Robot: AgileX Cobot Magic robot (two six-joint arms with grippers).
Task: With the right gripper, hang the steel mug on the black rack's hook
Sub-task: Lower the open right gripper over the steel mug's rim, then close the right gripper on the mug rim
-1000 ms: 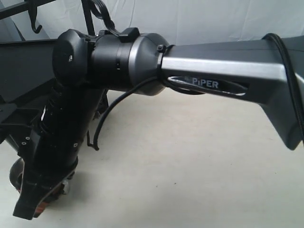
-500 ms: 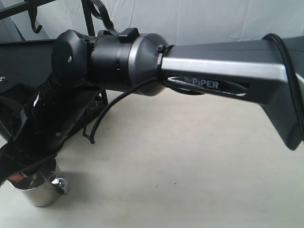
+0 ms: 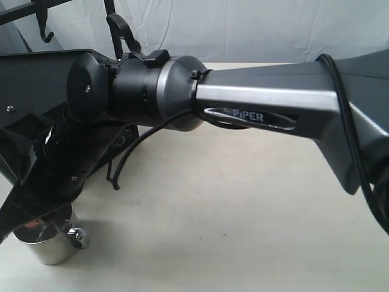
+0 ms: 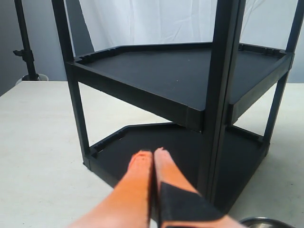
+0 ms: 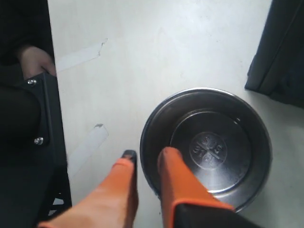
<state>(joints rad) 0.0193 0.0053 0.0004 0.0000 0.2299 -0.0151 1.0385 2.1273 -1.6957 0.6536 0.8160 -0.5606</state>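
The steel mug stands upright on the table at the lower left, its looped handle turned to the right. From above, the right wrist view looks into the mug's open mouth. My right gripper is narrowly open and straddles the mug's wall, one orange finger inside and the other outside. A strip of table shows beside the outer finger. The black rack stands behind, with a thin J hook at the top left. My left gripper is shut and empty, pointing at the rack's lower tray.
The silver PiPER link of the right arm spans the exterior view. Tape patches lie on the pale table. A black bracket with screws is beside the gripper, and a dark rack part lies past the mug.
The right gripper has tilted further from an already slanted pose, moving over the mug's rim. The arm has since shifted slightly left. The mug has stayed on the table.
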